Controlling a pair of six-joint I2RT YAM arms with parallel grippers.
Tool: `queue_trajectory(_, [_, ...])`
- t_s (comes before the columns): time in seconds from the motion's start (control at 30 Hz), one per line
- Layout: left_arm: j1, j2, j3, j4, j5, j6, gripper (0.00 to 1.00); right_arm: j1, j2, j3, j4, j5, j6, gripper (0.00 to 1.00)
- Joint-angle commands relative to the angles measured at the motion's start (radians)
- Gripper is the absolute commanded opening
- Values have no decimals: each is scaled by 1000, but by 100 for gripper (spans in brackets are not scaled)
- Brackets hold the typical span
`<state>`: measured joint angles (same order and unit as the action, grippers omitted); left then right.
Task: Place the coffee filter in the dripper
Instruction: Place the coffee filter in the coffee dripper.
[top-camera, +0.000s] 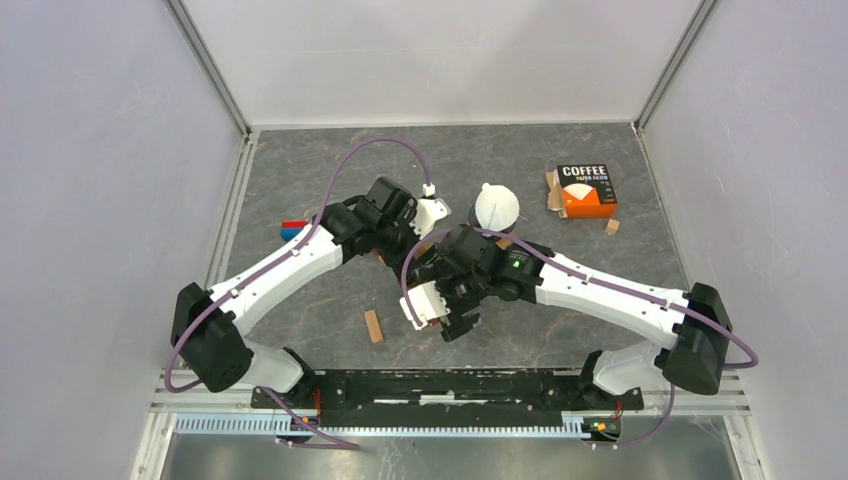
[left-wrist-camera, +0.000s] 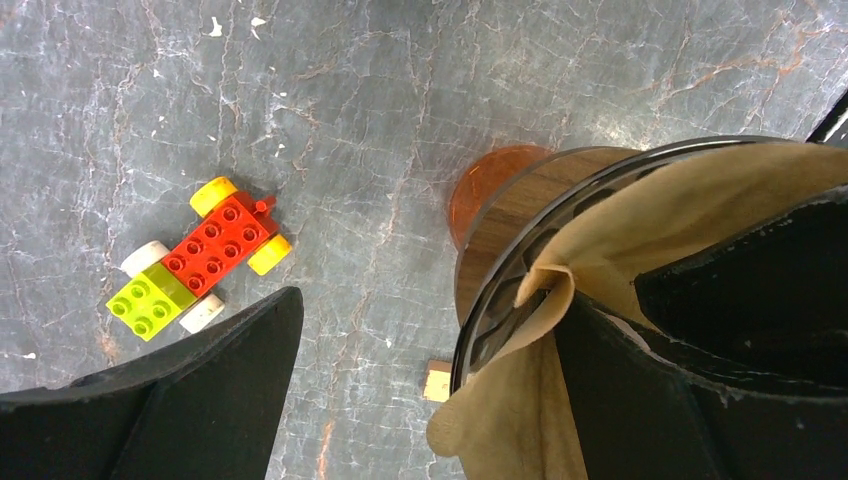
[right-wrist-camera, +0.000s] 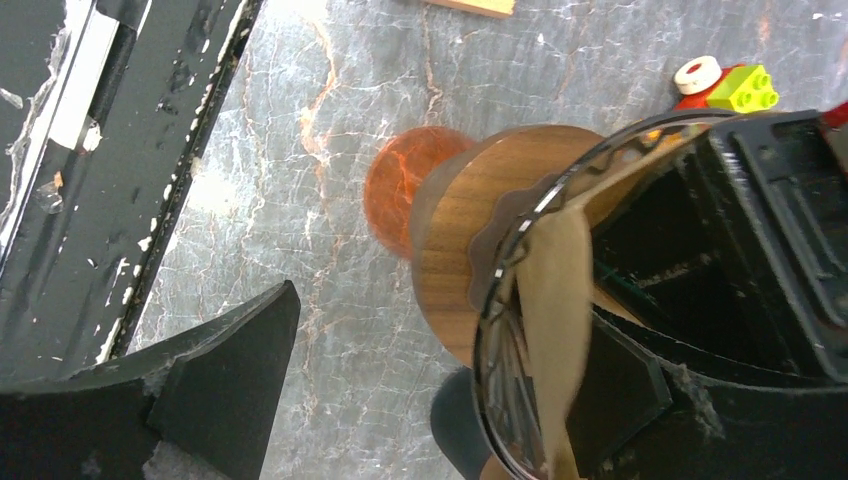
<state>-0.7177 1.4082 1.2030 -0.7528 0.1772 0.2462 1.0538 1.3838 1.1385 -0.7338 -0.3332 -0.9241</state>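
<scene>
Desk: grey, marble-veined desk (top-camera: 330, 160) with pale scuffs and white flecks; a black rail (top-camera: 450, 385) runs along its near edge, where both arms are bolted
Room: plain pale walls (top-camera: 100, 150) on the left, right and far sides, joined by slim metal corner posts
Dripper: glass dripper (left-wrist-camera: 510, 210) with a wooden collar, upright on an orange base (left-wrist-camera: 485, 185) near the middle of the desk; from above it is hidden under the two wrists
Coffee filter: brown paper coffee filter (left-wrist-camera: 680, 210) sits inside the dripper, lining the glass; one fold laps out over the rim on the near side (seen from both wrists)
Left claw: left claw (left-wrist-camera: 465, 300) spread wide, straddling the rim; one finger inside the cone close against the paper, the other outside above bare desk; pinching nothing
Right claw: right claw (right-wrist-camera: 450, 310) also spread wide, astride the same rim from the other side; one finger low inside, one outside toward the rail
Left of dripper: toy brick car (left-wrist-camera: 200, 260), red and lime with yellow and white wheels
Just beside the filter box: small wooden cube (left-wrist-camera: 437, 381)
Near centre: wooden block (top-camera: 373, 325) lying flat
Far centre: white cone-shaped object (top-camera: 497, 207), upright
Far right: orange and black filter box (top-camera: 585, 190), well apart from the dripper
</scene>
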Motion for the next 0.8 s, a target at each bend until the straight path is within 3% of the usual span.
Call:
queue_trajectory(0.0, [1,-49,54,5,-13,68,100,3,-22,91,2,5,10,97])
queue_trajectory(0.77, [1,-106,84,-13,68,94,100,2,-69,68,5,-33,7,99])
